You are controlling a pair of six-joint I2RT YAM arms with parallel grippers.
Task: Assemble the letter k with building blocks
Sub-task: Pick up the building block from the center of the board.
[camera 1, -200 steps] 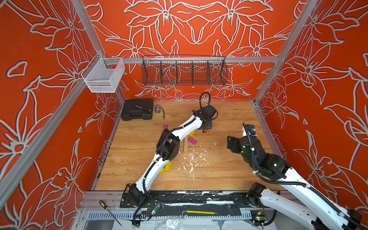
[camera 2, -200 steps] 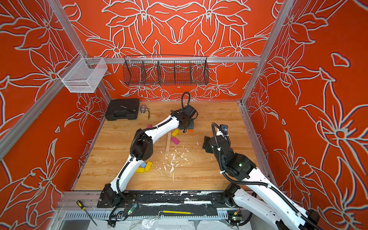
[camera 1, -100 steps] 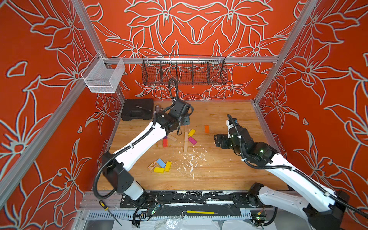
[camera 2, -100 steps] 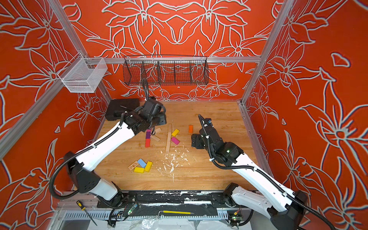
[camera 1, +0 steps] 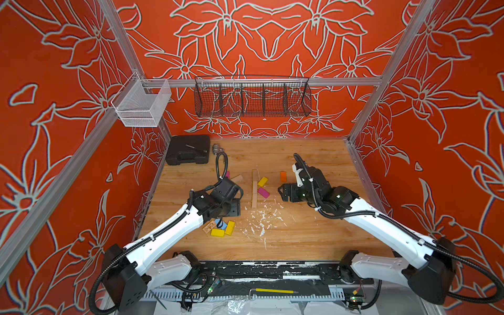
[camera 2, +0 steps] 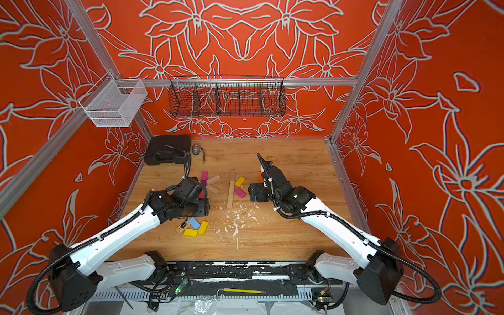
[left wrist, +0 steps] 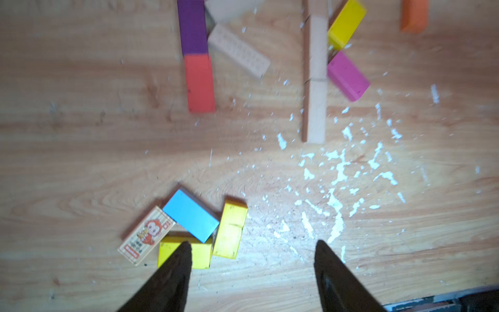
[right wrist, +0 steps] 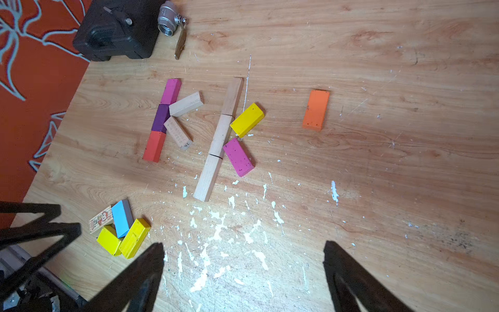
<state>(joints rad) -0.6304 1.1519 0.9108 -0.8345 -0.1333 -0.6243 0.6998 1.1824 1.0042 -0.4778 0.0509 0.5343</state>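
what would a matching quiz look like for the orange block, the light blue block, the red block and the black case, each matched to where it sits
Things:
1. orange block
2. light blue block
3. red block
4. black case

Places:
a. end to end with the purple block
b. beside the metal valve
c. alone, apart from the other blocks
d. clustered with the monkey-printed block

Pairs: 1-c, 2-d, 3-a, 4-b
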